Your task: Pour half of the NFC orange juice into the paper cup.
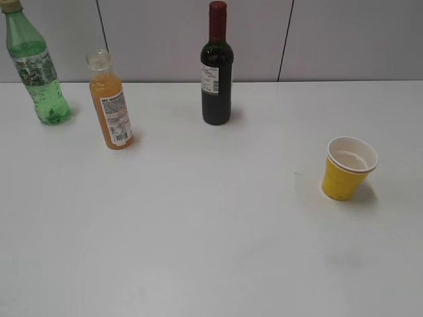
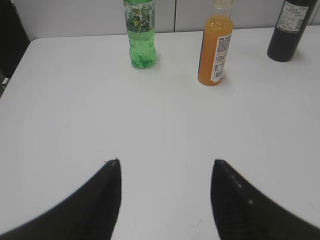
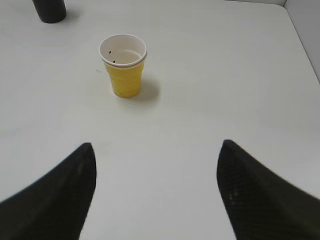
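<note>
The NFC orange juice (image 1: 111, 105) stands upright and uncapped at the back left of the white table; it also shows in the left wrist view (image 2: 215, 47). The yellow paper cup (image 1: 347, 169) stands upright at the right; in the right wrist view (image 3: 124, 66) its white inside looks empty. My left gripper (image 2: 166, 162) is open and empty, well short of the juice. My right gripper (image 3: 157, 145) is open and empty, short of the cup. Neither gripper shows in the exterior view.
A green plastic bottle (image 1: 36, 69) stands at the far back left, left of the juice (image 2: 140, 32). A dark wine bottle with a red cap (image 1: 217, 66) stands at the back middle (image 2: 290, 27). The table's left edge (image 2: 15, 65) and right edge (image 3: 300, 35) show.
</note>
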Available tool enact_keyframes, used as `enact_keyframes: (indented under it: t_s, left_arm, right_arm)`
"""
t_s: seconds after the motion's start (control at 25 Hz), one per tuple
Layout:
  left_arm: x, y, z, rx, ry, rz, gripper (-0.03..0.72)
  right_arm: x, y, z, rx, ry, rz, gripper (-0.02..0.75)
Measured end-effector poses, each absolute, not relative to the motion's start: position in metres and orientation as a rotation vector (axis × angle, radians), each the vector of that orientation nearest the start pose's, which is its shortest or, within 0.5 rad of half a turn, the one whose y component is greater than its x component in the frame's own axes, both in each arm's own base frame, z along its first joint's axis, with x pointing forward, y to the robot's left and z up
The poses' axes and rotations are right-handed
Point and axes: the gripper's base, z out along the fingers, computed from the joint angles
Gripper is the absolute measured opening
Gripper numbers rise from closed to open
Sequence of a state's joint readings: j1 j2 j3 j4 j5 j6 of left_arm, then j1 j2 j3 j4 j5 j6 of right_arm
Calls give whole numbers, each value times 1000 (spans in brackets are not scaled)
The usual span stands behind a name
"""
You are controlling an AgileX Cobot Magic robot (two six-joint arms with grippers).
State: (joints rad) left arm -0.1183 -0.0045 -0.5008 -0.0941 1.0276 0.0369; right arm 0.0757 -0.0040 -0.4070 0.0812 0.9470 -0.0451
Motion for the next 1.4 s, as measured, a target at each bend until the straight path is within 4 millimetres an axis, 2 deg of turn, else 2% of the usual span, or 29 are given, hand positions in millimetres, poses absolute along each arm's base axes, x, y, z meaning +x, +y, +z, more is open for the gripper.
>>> enact_keyframes:
  t_s: [0.92,1.16,1.4]
  left_arm:
    - [-5,-7,280,158,2000,-164,437]
    - [-5,-7,280,158,2000,-164,437]
    - [-5,-7,280,158,2000,-164,437]
  right_arm:
    - [9,9,264,-150,1998,135,584]
    - [24,13,268,-155,2054,170,587]
    - [48,18,280,-170,1986,217,587]
